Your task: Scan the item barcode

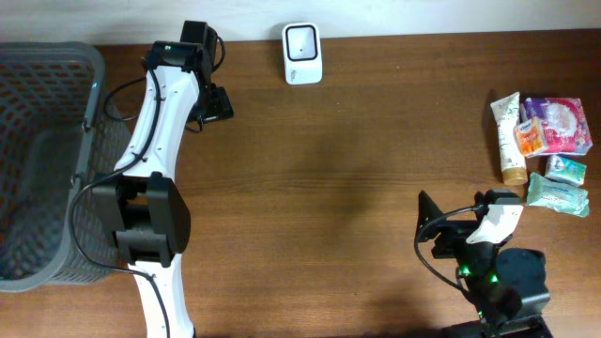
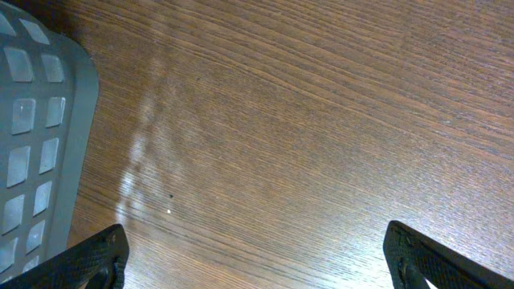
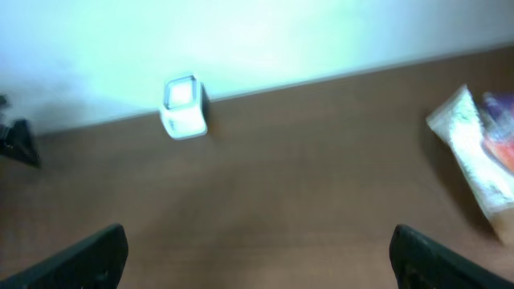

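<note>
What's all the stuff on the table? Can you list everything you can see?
basket: one, grey, left end of the table
scanner: one, white, far edge, middle
tube: one, cream, right side
pink packet: one, pink, right of the tube
orange packet: one, orange, between tube and pink packet
teal packet: one, teal, under the pink packet
green packet: one, pale green, nearest of the pile
table: one, brown wood
left gripper: one, black, open, beside the basket
right gripper: one, black, open, empty

Left arm [image 1: 160, 113] outstretched, right arm [image 1: 493, 225] folded, both jaws spread wide
</note>
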Robot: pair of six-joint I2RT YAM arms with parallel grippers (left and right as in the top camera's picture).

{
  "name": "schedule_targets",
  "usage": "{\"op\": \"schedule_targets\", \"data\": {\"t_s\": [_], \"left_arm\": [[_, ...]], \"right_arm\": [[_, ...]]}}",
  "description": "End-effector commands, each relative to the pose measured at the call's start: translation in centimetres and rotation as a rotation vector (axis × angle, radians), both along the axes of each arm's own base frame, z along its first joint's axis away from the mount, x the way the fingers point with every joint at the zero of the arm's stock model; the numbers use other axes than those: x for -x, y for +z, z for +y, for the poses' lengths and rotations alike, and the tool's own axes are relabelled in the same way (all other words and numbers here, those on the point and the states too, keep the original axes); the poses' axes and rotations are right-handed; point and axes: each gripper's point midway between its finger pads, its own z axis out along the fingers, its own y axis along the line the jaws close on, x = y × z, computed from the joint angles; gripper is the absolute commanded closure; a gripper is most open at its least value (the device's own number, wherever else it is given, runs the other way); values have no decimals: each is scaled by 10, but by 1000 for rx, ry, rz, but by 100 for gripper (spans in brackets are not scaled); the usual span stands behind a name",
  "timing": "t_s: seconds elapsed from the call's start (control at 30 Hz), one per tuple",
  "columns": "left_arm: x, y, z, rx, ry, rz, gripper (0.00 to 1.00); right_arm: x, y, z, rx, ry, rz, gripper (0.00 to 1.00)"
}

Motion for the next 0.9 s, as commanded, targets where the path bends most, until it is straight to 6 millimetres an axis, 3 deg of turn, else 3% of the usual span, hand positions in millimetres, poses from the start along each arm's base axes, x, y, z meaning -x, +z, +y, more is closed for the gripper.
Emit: {"op": "schedule_targets", "data": {"t_s": [0.0,0.5,0.87], "left_arm": [[-3,7,2,-4,5,-20,1],[-3,7,-1,-4,-1,-20,1],[-3,7,-1,-4,-2,-20,1]], "right_arm": [[2,-7,6,25,48,-84,1],[5,-20,5,52,51,-247,1],[3,-4,6,85,48,-409,2]]}}
